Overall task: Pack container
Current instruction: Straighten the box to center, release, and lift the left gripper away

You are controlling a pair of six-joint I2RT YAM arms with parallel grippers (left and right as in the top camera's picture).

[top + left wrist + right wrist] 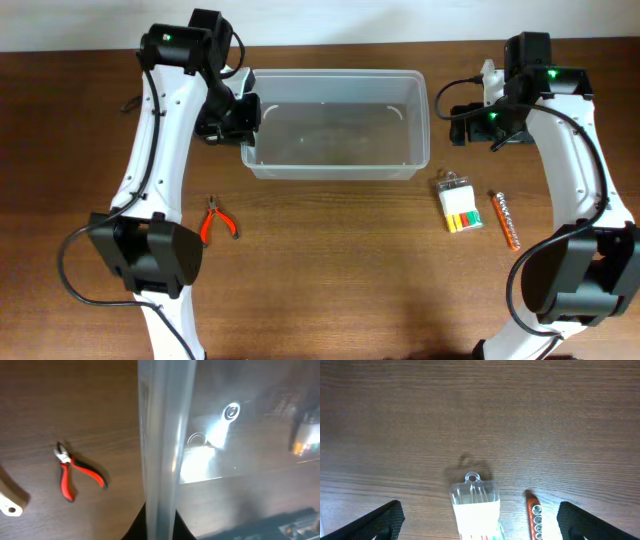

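The clear plastic container (338,124) is held up above the back middle of the table; nothing shows inside it. My left gripper (243,118) is shut on its left wall, and the wall (162,450) runs up between the fingers in the left wrist view. My right gripper (462,112) is open and empty, right of the container and above the table. A small clear packet with coloured pieces (458,204) (476,510) and an orange socket holder (506,220) (535,517) lie below it. Red-handled pliers (218,220) (72,474) lie left of the container's front.
The wooden table (340,290) carries all of this but the container. A white object (9,501) shows at the left edge of the left wrist view. The arm bases stand at the front left (150,255) and front right (580,270).
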